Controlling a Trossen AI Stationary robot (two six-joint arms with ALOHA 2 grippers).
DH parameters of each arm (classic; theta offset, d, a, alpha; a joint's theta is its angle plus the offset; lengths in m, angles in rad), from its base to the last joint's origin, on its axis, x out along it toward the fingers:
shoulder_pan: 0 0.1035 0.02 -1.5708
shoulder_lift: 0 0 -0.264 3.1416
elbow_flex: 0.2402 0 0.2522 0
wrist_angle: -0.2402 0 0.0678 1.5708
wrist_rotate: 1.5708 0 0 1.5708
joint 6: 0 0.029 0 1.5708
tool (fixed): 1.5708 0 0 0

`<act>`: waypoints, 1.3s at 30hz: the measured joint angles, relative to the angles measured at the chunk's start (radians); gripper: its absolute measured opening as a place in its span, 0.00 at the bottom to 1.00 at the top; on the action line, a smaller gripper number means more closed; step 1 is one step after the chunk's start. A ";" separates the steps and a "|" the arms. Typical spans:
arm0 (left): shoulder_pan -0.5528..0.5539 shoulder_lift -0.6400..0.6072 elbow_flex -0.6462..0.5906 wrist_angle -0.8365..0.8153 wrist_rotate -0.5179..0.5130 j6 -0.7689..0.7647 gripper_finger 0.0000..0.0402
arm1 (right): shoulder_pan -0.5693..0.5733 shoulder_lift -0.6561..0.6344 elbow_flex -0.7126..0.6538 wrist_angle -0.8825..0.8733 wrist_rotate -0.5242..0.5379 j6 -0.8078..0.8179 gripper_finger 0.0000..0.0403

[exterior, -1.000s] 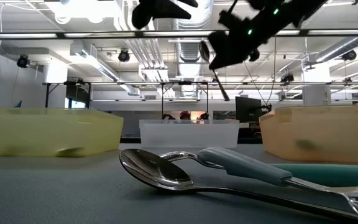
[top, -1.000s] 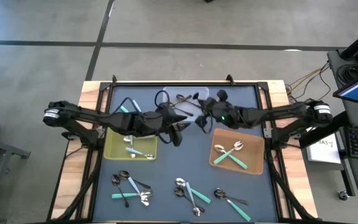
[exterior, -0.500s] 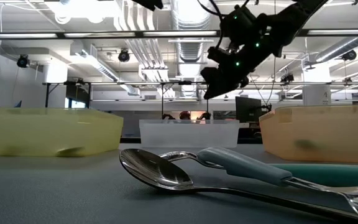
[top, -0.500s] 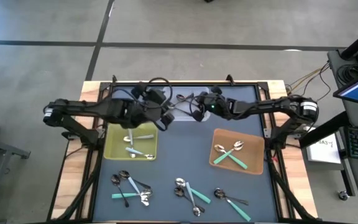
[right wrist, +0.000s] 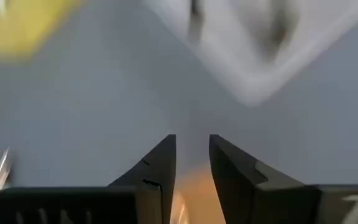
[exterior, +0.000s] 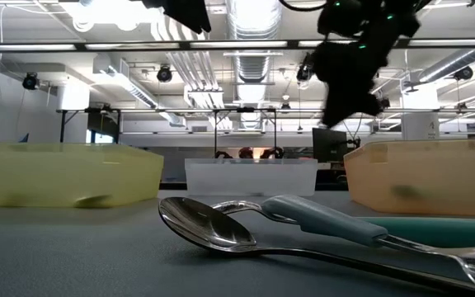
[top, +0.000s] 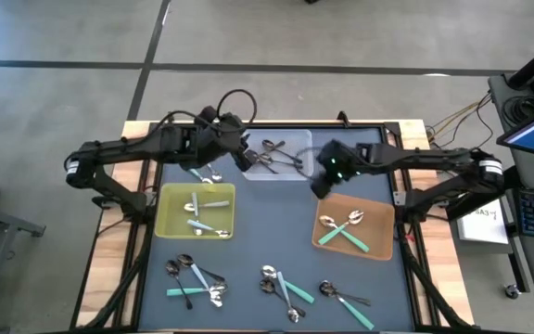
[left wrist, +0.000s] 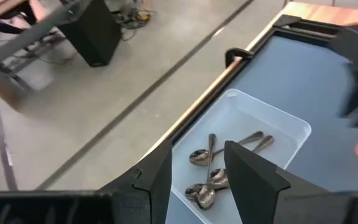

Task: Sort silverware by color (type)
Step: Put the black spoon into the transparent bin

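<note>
Dark metal spoons (top: 281,156) are lying in the clear tray (top: 297,170) at the far middle of the table (top: 267,246), between the two grippers. The left gripper (top: 245,158) is hovering at the tray's left edge, fingers parted with nothing between them. The right gripper (top: 320,185) is hanging just right of the tray, above the orange tray (top: 381,232), fingers slightly apart and holding nothing. More silverware (top: 286,289) is lying along the near edge.
</note>
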 joint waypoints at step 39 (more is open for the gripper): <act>-0.470 0.003 -0.015 -0.003 -0.084 -0.429 0.32 | 1.077 0.082 -0.196 0.184 0.044 0.544 0.19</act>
